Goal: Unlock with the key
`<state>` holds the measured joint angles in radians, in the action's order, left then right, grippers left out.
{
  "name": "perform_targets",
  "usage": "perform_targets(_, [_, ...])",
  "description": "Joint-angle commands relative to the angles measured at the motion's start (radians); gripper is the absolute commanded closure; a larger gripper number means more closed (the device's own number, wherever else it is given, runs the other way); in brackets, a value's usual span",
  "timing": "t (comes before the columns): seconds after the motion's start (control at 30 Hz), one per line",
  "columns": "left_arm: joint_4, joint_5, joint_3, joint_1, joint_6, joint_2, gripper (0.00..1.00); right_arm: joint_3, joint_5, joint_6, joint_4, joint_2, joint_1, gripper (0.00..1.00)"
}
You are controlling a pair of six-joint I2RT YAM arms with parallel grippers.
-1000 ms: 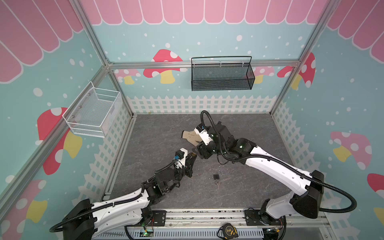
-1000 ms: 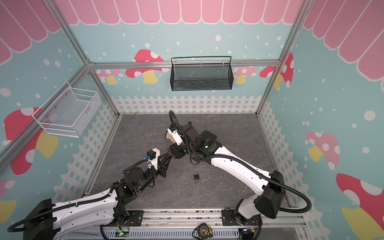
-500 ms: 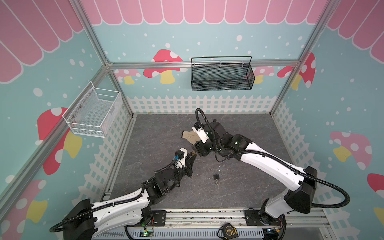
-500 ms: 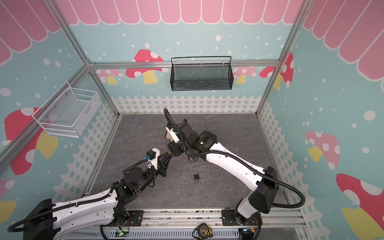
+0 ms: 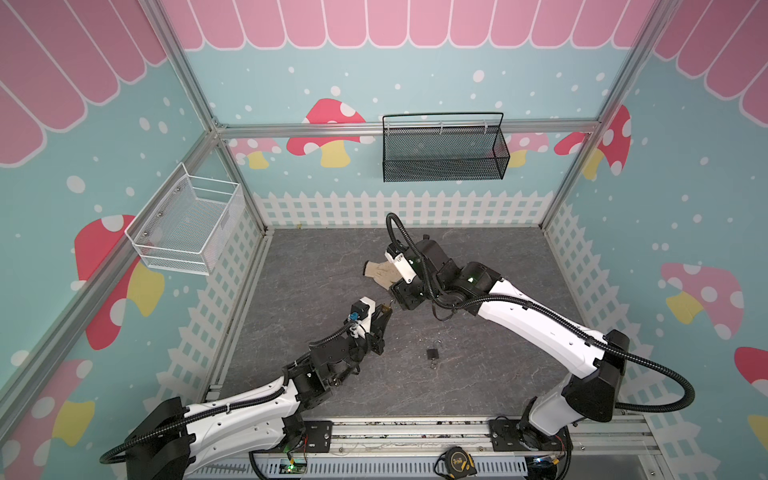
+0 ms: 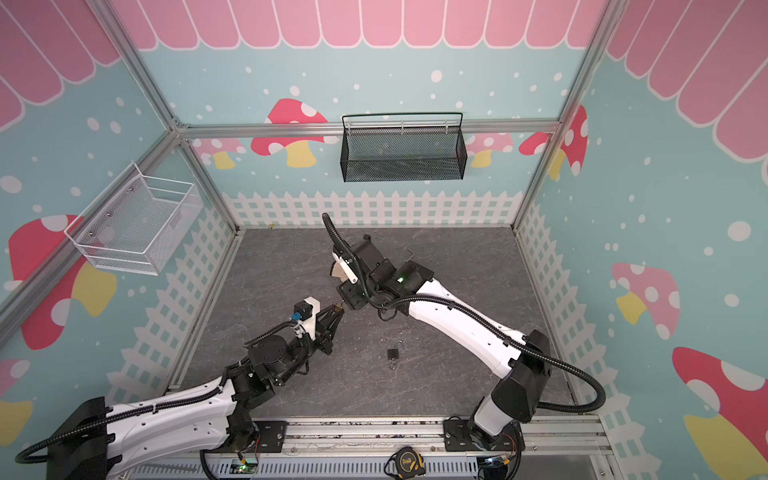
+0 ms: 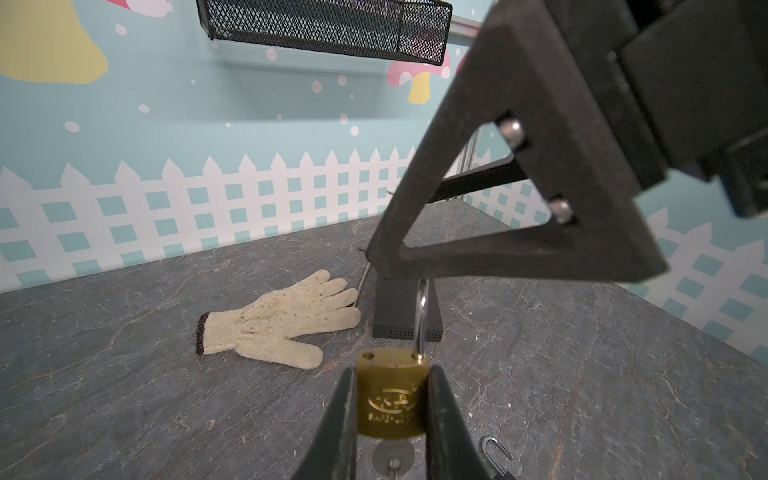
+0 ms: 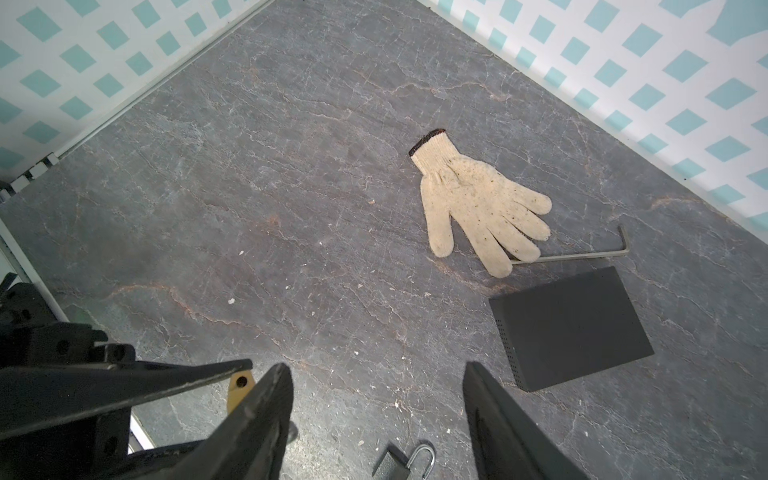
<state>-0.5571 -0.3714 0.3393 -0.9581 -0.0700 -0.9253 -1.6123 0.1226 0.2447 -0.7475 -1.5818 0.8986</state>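
A brass padlock (image 7: 391,399) hangs above the floor, and my left gripper (image 7: 390,409) is shut on its body. A round silver key (image 7: 392,455) sticks out of its underside. Its steel shackle (image 7: 420,316) stands out with one leg hole bare, and its top is hidden behind one finger (image 7: 498,187) of my right gripper. In both top views the padlock (image 5: 387,308) (image 6: 339,306) sits where my left gripper (image 5: 384,314) meets my right gripper (image 5: 397,300). The right gripper (image 8: 374,399) is open with only floor between its fingers; the padlock (image 8: 240,390) lies just outside one finger.
A small black padlock (image 5: 432,354) (image 8: 395,463) lies on the floor with its shackle open. Behind the grippers lie a cream glove (image 8: 478,208), an Allen key (image 8: 582,255) and a black box (image 8: 569,328). A black wire basket (image 5: 444,153) and a white basket (image 5: 187,226) hang on the walls.
My right wrist has swung a little to the left beside the padlock, and its jaws stand slightly wider. The left gripper has kept still with the padlock.
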Motion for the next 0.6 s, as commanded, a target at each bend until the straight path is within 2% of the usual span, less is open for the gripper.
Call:
perform_targets(0.0, [-0.032, -0.012, -0.005, -0.007, 0.029, 0.020, 1.00, 0.001, -0.006, -0.037, -0.038, -0.006, 0.002, 0.32])
perform_targets(0.27, [-0.037, -0.014, -0.008, -0.007, 0.035, 0.025, 1.00, 0.053, -0.040, -0.040, -0.035, 0.047, -0.006, 0.31])
perform_targets(0.37, [-0.035, -0.021, -0.007, -0.007, 0.037, 0.021, 1.00, 0.077, -0.017, -0.022, -0.031, 0.073, -0.013, 0.31])
perform_targets(0.57, [0.012, -0.043, 0.002, -0.007, 0.007, 0.026, 1.00, 0.181, -0.003, 0.022, 0.022, 0.144, -0.076, 0.31])
